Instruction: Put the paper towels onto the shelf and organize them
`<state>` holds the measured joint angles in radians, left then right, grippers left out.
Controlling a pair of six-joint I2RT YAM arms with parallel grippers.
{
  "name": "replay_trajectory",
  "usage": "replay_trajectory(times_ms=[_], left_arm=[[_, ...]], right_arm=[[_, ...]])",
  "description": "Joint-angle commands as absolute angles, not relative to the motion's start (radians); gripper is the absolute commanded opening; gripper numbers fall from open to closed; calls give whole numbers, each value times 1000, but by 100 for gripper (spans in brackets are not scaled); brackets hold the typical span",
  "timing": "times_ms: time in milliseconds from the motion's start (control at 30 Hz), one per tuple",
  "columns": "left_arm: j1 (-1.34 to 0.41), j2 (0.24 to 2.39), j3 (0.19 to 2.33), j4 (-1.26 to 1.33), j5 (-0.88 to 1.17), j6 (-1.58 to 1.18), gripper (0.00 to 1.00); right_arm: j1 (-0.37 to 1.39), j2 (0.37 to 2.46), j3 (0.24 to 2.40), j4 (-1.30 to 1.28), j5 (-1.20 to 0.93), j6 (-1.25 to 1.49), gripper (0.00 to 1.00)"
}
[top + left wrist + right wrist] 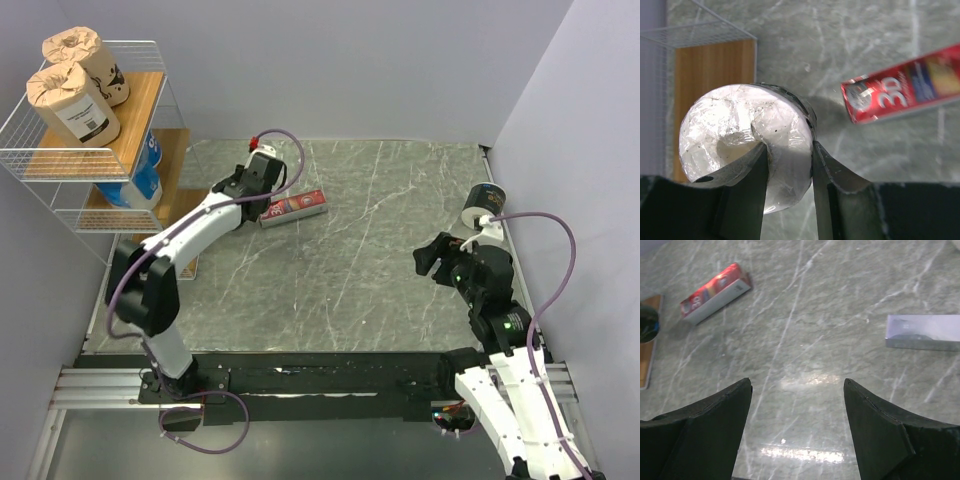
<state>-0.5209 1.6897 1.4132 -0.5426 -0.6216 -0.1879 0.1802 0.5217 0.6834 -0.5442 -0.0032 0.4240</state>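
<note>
Clamping wrapped roll (pixel 735 122), left hand (pixel 788 150) outstretched

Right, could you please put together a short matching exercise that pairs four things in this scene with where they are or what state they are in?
Things:
1. kraft-brown rolls
2. red box
3. left gripper
4. right gripper

Places and states:
A. open, holding nothing, above the table
B. on the top board of the shelf
C. shut on a wrapped roll
D. lying flat on the table

Pairs: 1-B, 2-D, 3-C, 4-A.
</note>
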Motion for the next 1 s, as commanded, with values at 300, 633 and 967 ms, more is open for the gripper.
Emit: replay_trajectory(times_ms=[300,633,967], left_arm=[[-428,1947,1603,-407,-810,29,40],[-356,2008,1648,-370,-834,80,40],[-292,2037,1643,-330,-870,150,41]], right_arm=[[173,445,750,-549,-77,434,82],[173,459,761,-554,-74,431,82],[175,477,756,-538,-95,434,82]])
